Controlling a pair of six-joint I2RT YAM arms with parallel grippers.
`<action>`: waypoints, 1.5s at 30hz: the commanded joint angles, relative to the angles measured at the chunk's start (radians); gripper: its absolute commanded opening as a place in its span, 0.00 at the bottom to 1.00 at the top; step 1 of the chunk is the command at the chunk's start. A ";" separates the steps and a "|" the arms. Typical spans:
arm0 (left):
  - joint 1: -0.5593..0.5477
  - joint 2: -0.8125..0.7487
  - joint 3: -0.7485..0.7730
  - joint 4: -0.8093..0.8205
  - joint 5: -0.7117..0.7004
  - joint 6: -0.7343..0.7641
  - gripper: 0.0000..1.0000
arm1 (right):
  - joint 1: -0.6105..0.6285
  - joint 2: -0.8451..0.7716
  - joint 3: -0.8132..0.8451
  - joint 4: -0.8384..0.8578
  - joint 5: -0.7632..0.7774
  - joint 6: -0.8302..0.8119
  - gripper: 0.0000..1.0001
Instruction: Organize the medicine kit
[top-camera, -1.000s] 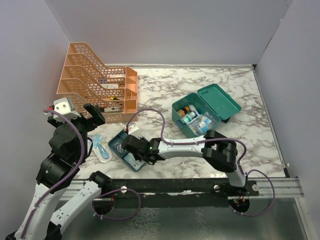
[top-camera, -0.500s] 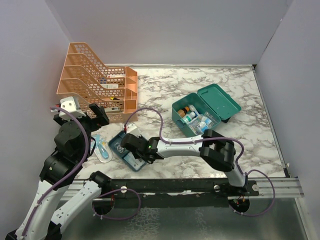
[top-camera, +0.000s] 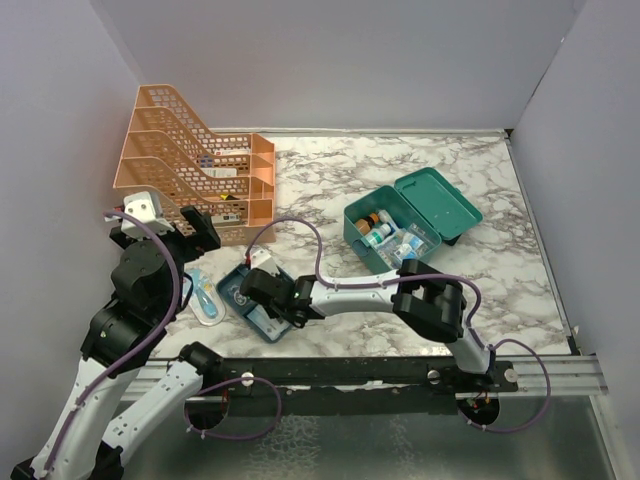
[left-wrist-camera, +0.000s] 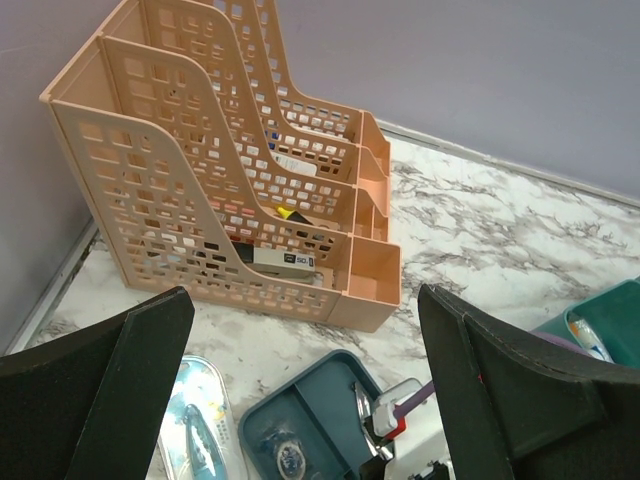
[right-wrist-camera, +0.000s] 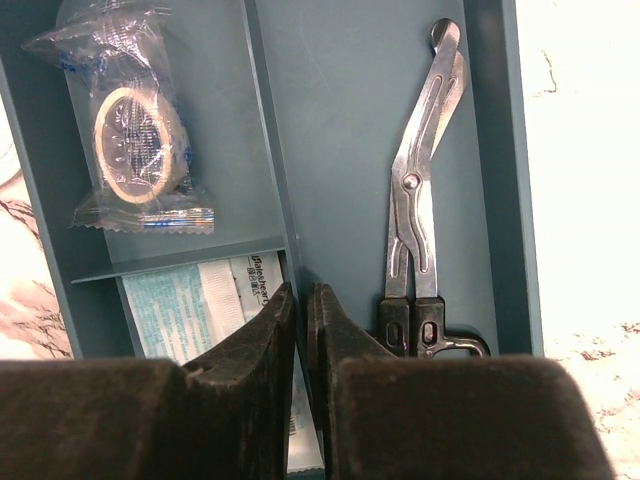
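The medicine kit (top-camera: 365, 240) is a teal box standing open at centre right, lid (top-camera: 438, 203) back, with bottles and packets inside. A flat teal divided tray (top-camera: 232, 288) lies at front left. My right gripper (right-wrist-camera: 303, 295) reaches down into it, shut on the tray's divider wall (right-wrist-camera: 268, 150), one finger on each side. In the tray lie metal scissors (right-wrist-camera: 420, 180), a wrapped tape roll (right-wrist-camera: 135, 140) and a plaster packet (right-wrist-camera: 195, 305). My left gripper (left-wrist-camera: 305, 300) hovers wide open in front of the orange rack, holding nothing.
An orange mesh file rack (top-camera: 195, 165) with small boxes in it stands at back left. A blister pack (top-camera: 203, 297) lies left of the tray. The right arm (top-camera: 360, 290) spans the table in front of the kit. Walls close in on three sides.
The right gripper has closed onto the tray's divider. The left arm has shifted slightly right and forward, still open.
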 joint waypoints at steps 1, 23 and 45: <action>0.004 0.014 0.005 -0.005 0.028 0.007 0.99 | -0.006 0.007 0.031 0.016 -0.008 -0.029 0.06; 0.003 0.000 0.024 -0.005 0.042 -0.006 0.99 | -0.006 -0.390 -0.053 -0.144 0.057 -0.128 0.01; 0.004 0.013 -0.032 -0.006 0.204 -0.142 0.99 | -0.402 -0.563 0.134 -0.373 -0.084 -0.406 0.01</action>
